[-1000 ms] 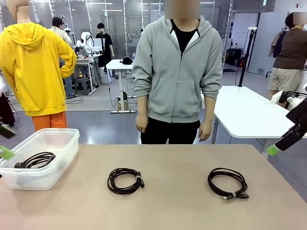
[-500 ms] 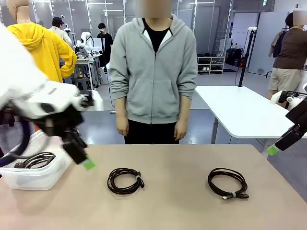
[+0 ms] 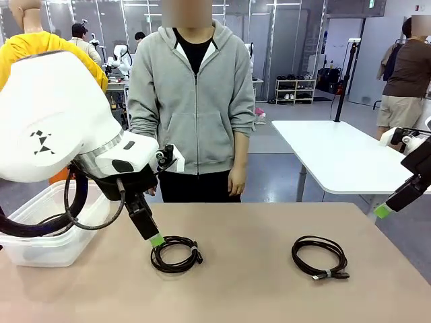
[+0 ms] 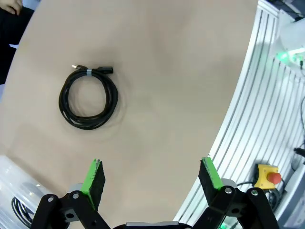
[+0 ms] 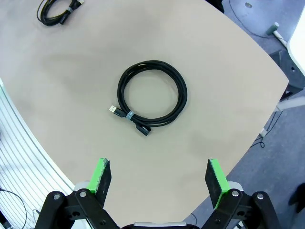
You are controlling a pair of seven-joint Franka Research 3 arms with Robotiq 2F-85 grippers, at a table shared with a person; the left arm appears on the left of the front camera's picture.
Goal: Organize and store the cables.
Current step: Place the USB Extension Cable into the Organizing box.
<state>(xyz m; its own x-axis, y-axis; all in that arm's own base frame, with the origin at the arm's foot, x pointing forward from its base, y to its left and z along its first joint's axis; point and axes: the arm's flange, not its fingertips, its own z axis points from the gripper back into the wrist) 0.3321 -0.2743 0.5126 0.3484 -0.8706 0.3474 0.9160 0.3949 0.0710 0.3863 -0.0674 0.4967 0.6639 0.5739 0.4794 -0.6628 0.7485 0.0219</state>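
Two coiled black cables lie on the tan table point(image 3: 256, 296): one in the middle point(image 3: 192, 254) and one to the right point(image 3: 322, 272). My left gripper point(image 3: 156, 240) hangs open well above the left edge of the middle cable. In the left wrist view, that cable point(image 4: 112, 100) lies ahead of the spread fingers of the left gripper point(image 4: 152, 175). My right gripper point(image 3: 383, 210) is at the table's right edge, raised and open. From its wrist view, the right cable point(image 5: 180, 95) lies below the open right gripper point(image 5: 159, 174), and the middle cable point(image 5: 57, 13) is farther off.
A clear plastic bin point(image 3: 34, 249) stands at the table's left, partly behind my left arm, with a black coil point(image 4: 21, 210) in it. A person in a grey hoodie point(image 3: 192, 101) stands at the far edge, hands down. A yellow stop button box point(image 4: 267, 174) sits off the table.
My left arm has swung from the bin side across to the middle cable and come down a little, still well above it. The person has stepped to the left. The right arm has not moved.
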